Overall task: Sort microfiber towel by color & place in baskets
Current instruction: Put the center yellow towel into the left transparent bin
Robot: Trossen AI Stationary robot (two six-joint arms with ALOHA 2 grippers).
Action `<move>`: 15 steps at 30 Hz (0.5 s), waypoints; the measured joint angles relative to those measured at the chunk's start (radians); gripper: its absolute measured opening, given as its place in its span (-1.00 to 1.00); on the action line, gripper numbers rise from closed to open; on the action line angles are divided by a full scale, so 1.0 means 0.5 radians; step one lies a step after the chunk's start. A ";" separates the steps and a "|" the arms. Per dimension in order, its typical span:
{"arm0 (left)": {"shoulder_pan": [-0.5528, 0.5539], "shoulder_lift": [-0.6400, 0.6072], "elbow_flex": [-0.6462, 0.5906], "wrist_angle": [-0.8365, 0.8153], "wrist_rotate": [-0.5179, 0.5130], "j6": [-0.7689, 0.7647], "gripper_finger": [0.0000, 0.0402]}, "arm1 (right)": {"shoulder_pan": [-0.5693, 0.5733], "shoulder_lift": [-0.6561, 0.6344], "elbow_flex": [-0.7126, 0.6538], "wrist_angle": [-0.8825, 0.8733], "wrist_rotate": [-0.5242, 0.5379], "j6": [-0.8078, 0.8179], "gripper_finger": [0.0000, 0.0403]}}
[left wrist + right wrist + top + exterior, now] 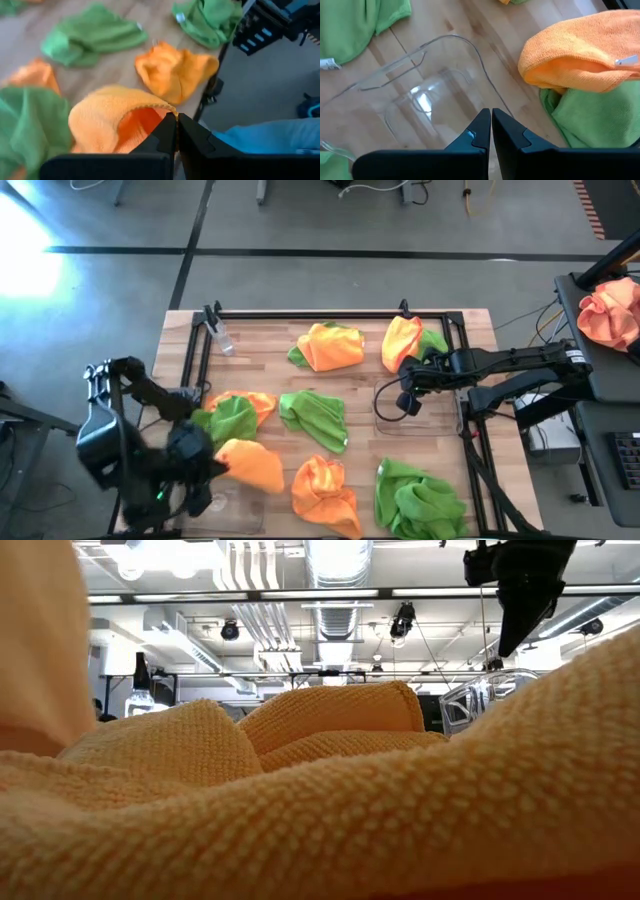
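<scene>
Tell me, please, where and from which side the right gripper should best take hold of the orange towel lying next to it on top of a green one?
Probably the raised folded edge of the orange towel, where it bulges above the green towel. Come from above, pinching only that upper fold, so the right gripper, now shut over the clear basket, avoids the green cloth.

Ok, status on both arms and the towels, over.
Left gripper shut on orange towel. Right gripper shut, empty, over clear basket. Other towels loose on table.

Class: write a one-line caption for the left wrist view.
Shut left gripper pinches an orange towel above scattered green and orange towels.
</scene>
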 joint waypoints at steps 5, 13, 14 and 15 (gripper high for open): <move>-0.265 0.001 -0.180 0.000 0.002 -0.495 -1.00 | 0.000 0.000 0.000 0.006 0.000 0.100 -0.94; -0.620 0.002 -0.481 0.000 0.251 -1.251 -1.00 | 0.000 0.000 0.000 0.008 0.000 0.253 -0.94; -0.660 0.002 -0.518 0.006 0.317 -1.351 -1.00 | 0.000 0.000 0.000 0.008 0.000 0.266 -0.94; -0.693 0.002 -0.553 0.006 0.350 -1.442 -1.00 | 0.000 0.000 0.000 0.009 0.001 0.283 -0.94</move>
